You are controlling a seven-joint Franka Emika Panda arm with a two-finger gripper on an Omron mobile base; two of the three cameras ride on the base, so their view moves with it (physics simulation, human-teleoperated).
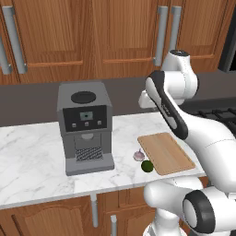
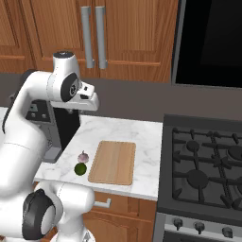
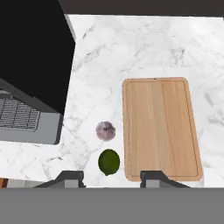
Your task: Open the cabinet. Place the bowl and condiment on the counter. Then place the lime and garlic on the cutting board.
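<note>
Two small things, the lime (image 3: 109, 161) and the garlic (image 3: 105, 131), sit on the worktop (image 3: 144, 48) just beside the bare cutting board (image 3: 160, 127). The pincer (image 3: 112, 178) hangs above them, seemingly part open and empty. Centre it over the lime, descend straight, and close gently so the fruit cannot roll.

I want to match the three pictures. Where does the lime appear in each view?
Left base view: the lime lies low and right of centre, near the counter's front edge.
Right base view: low and left of centre.
Hand view: bottom centre.
Shared landmark: the cutting board, just beside the lime in every view, with the garlic close behind it.
</note>
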